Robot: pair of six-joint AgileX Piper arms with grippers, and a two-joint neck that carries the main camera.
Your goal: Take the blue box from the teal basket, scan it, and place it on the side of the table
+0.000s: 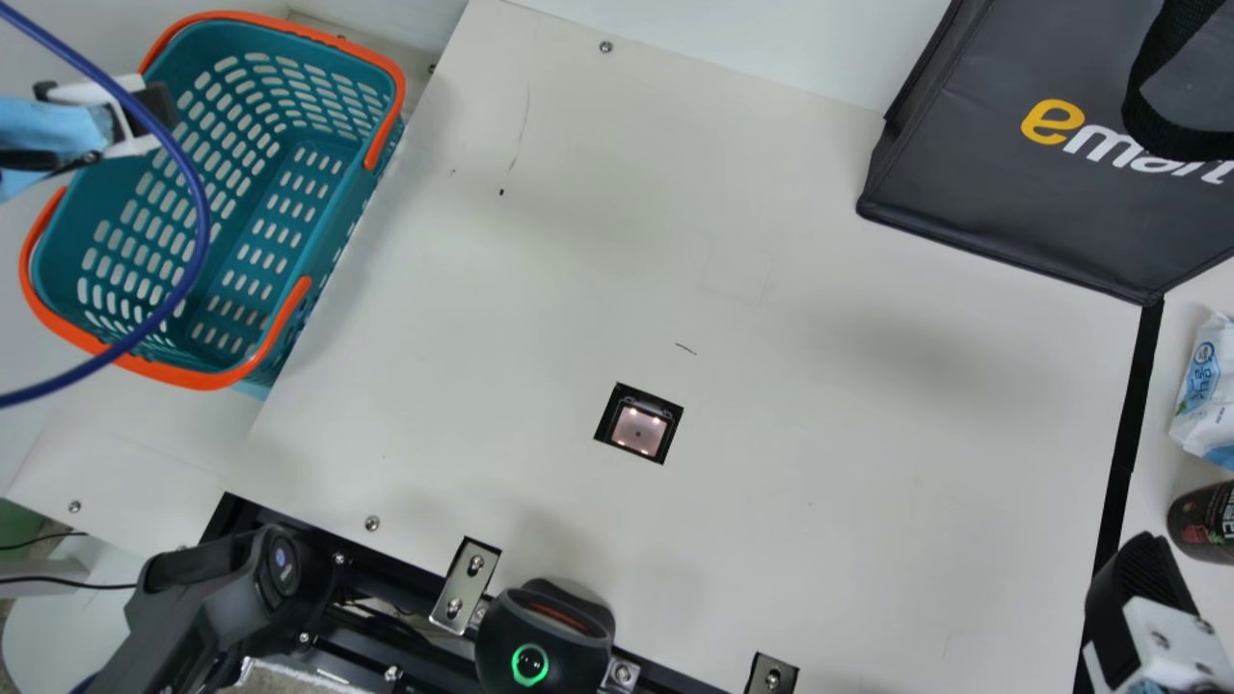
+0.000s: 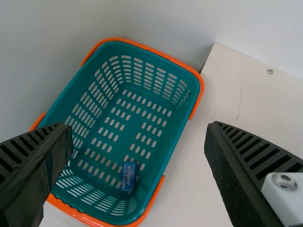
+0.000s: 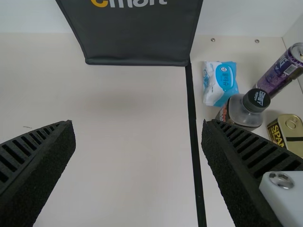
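My left gripper (image 1: pixel 159 106) hangs over the upper left part of the teal basket (image 1: pixel 333 193) in the main view. In the left wrist view, the blue box (image 2: pixel 128 176) lies on the floor of the basket (image 2: pixel 165 151), near one end wall; my left gripper (image 2: pixel 137 142) is wide open above it, holding nothing. The lit scanner window (image 1: pixel 638 430) is set into the table (image 1: pixel 771 501). At the lower right of the main view is my right gripper (image 1: pixel 1138 569); the right wrist view shows that gripper (image 3: pixel 137 142) open and empty above the table.
A black bag (image 1: pixel 1012 212) stands at the table's far right. Beyond the black line lie a wipes pack (image 3: pixel 220 82), a dark-capped bottle (image 3: pixel 244 111), a purple can (image 3: pixel 280 71) and a yellow tin (image 3: pixel 287 132). A blue cable (image 1: pixel 201 226) arcs across the basket in the main view.
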